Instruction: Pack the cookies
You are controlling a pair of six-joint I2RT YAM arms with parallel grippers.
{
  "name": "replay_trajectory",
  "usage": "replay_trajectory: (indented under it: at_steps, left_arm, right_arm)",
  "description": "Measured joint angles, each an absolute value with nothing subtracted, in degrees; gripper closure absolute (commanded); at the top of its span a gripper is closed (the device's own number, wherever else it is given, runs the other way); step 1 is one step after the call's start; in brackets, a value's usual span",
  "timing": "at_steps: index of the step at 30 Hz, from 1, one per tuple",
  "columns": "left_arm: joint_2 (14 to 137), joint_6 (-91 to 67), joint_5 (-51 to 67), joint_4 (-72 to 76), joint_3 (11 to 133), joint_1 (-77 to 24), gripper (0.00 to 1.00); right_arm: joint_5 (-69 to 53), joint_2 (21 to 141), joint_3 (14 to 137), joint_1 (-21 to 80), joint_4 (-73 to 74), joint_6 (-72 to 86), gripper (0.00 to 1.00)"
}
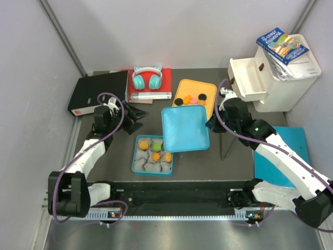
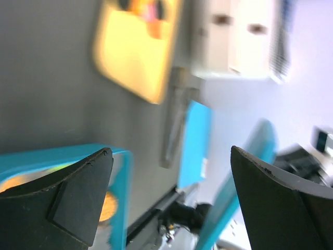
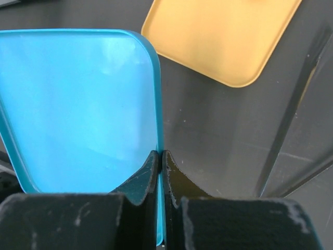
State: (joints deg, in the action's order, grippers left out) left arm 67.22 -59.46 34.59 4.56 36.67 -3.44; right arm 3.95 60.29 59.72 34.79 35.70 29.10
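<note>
Cookies (image 1: 186, 99), small flat round discs, lay in two groups as a two-armed robot worked at packing them. Two black, two orange and one pink sat in a close row on the shallow yellow plastic tray (image 1: 200, 86), just beyond the right hand (image 1: 210, 125). Three orange and one green rested among crumpled grey-white paper cups (image 1: 145, 166) in the square blue plastic box (image 1: 134, 156), on the near side of the left hand (image 1: 141, 120).

The right hand's fingers were pressed together on the right edge of the light-blue square plastic lid (image 1: 184, 127). From overhead the lid overlapped the box's far right corner; whether it touched the box could not be told. The left hand hung above the dark table (image 1: 119, 151) with its fingers wide apart, holding nothing.

The discs looked light, thin and rigid, with smooth faces that could slip. Lying flat, they offered little to grip from above. The surest hold was probably a pinch across the rim, one disc at a time, fingertips straddling it. On the tray the five lay so close together that neighbours left scant room for a finger, so an end disc looked the easiest to take.
</note>
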Motion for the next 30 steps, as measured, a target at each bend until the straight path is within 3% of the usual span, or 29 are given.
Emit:
replay_trajectory:
  at_steps: [7,15,19,23,28,30]
  left_arm:
    - [67.99,-65.54,44.42,25.96,35.92,-7.51,0.01]
    - [67.96,-62.13,45.36,27.51,37.54,-13.15,0.05]
    - [67.96,-59.81,45.34,26.68,38.70,-15.18,0.20]
    - [67.99,-58.74,45.08,25.61,38.70,-15.38,0.48]
    - [67.99,-57.39,44.38,24.71,38.70,-15.38,0.59]
    - [67.99,-56.84,44.05,23.94,38.85,-15.38,0.63]
  right_arm:
    - [1.74,63.66,63.31,34.76,35.18,29.15,1.00]
    - [0.21,66.52,65.49,34.76,35.07,29.15,1.00]
    - [-1.06,66.87,65.80,34.76,34.96,29.12,1.00]
    - [-2.33,66.96,66.30,34.76,34.92,29.15,1.00]
    - [-2.85,66.96,66.54,34.79,34.68,29.12,1.00]
    - [-2.90,66.94,66.54,34.79,34.70,29.10,0.95]
